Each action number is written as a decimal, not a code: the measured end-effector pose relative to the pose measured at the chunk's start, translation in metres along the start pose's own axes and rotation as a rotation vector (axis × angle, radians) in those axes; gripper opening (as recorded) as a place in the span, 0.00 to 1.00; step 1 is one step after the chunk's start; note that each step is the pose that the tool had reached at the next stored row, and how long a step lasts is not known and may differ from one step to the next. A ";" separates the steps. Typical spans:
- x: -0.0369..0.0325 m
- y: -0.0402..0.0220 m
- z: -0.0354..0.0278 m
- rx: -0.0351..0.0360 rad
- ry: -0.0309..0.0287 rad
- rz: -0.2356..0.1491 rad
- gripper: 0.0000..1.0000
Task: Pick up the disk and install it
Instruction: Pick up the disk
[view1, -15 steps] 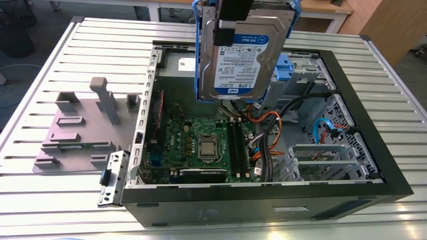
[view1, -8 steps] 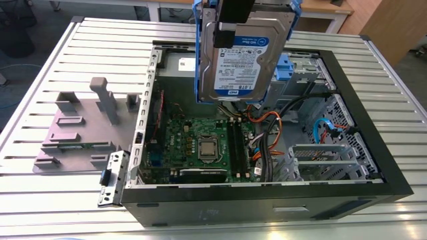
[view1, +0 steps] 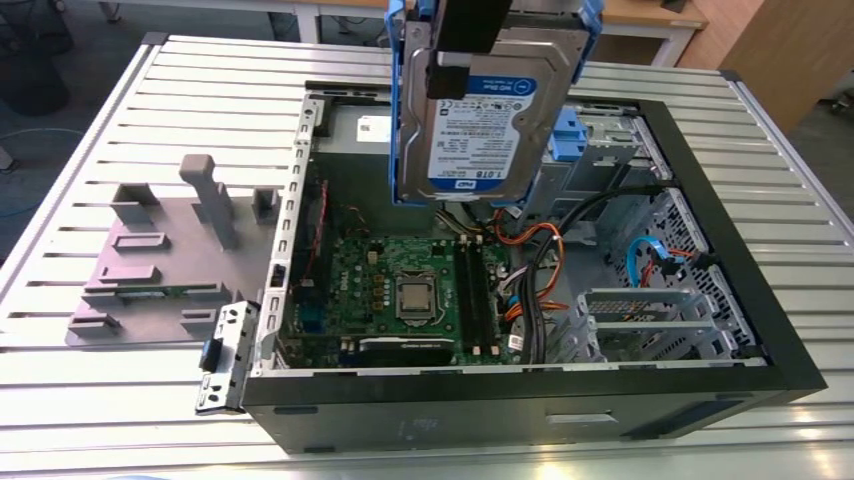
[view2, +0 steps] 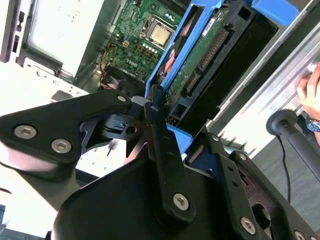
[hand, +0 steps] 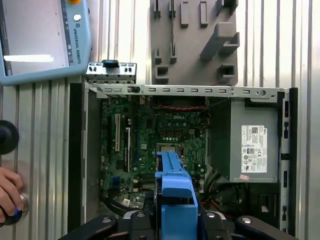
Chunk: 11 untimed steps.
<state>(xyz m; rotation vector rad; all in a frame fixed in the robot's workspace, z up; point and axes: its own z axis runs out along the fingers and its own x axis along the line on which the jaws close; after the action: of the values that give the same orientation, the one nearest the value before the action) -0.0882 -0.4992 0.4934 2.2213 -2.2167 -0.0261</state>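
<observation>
The jaws are clamped on the disk (view1: 487, 120), a flat rectangular silver hard drive with a blue-and-white label and blue plastic rails along its edges. They grip it by its upper end at the top centre of the exterior view. The disk hangs upright in the air with its label facing that camera, above the open black computer case (view1: 534, 410), which lies on its side on the slatted aluminium bench (view1: 80, 400).

In the second wrist view the black jaws press on the disk (view2: 200, 60) from both sides, and its green circuit-board face and connectors show. In the first wrist view, which looks down along the disk, its blue rail (hand: 175, 195) overlaps the green motherboard (hand: 150, 145), next to the processor socket.

A grey power-supply box with a white sticker (hand: 250, 150) sits inside the case beside the motherboard. At the left of the exterior view a grey moulded fixture plate (view1: 147, 260) lies on the bench, just beside the case. In the first wrist view a light blue teach pendant (hand: 40, 40) lies on the bench, and a person's hand (hand: 10, 192) rests near it.
</observation>
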 end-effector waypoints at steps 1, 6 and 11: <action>0.0006 0.0000 0.0004 0.0000 -0.0035 0.002 0.36; 0.0059 -0.0001 0.0026 0.0002 -0.0063 0.023 0.36; 0.0154 -0.0001 0.0043 0.0004 -0.0065 0.033 0.36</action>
<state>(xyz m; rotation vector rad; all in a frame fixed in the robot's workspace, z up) -0.0881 -0.5145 0.4889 2.1878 -2.2562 -0.0329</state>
